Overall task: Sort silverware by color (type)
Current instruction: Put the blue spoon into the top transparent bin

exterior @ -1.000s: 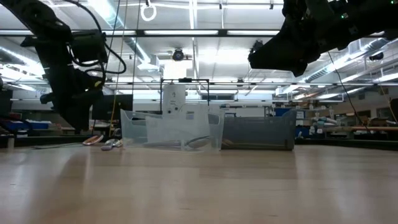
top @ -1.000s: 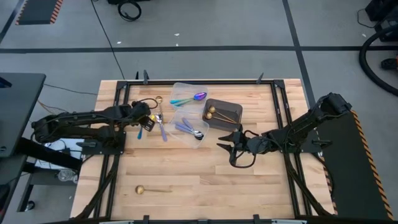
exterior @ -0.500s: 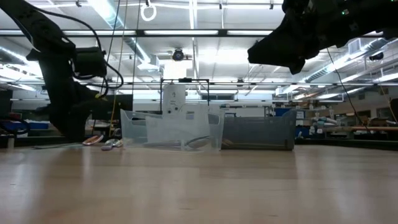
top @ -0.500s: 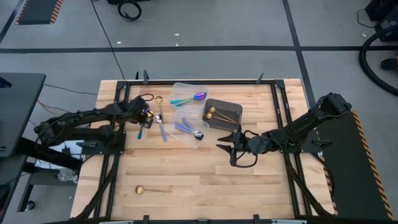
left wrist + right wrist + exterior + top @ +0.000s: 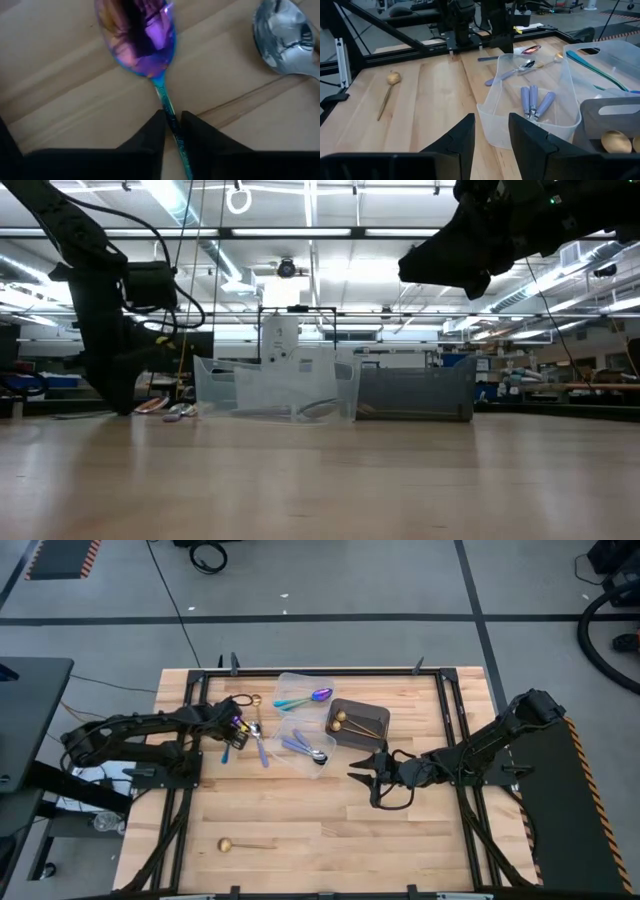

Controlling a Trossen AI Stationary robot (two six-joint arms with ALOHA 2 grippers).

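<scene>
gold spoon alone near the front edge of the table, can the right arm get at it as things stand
Probably yes. The gold spoon lies by itself on bare wood, nothing beside or over it. The right gripper hovers open above mid-table, and no tub stands between it and the spoon. Whether the arm stretches that far is uncertain.

The counter (image 5: 330, 810) is pale blond wood with fine plank lines, framed in black rails. Both arms are dark, near black, as is the left tool (image 5: 170, 131). The spoon (image 5: 142, 37) between its tips has an iridescent bowl of purple, pink and blue on a teal handle. Beside it lies a mirror-silver spoon bowl (image 5: 282, 42). The tubs (image 5: 535, 107) are clear plastic; one holds lavender handles (image 5: 535, 102). The bin (image 5: 357, 725) is dark grey with gold spoons (image 5: 345, 721) inside. A lone gold spoon (image 5: 243, 844) lies apart.
</scene>
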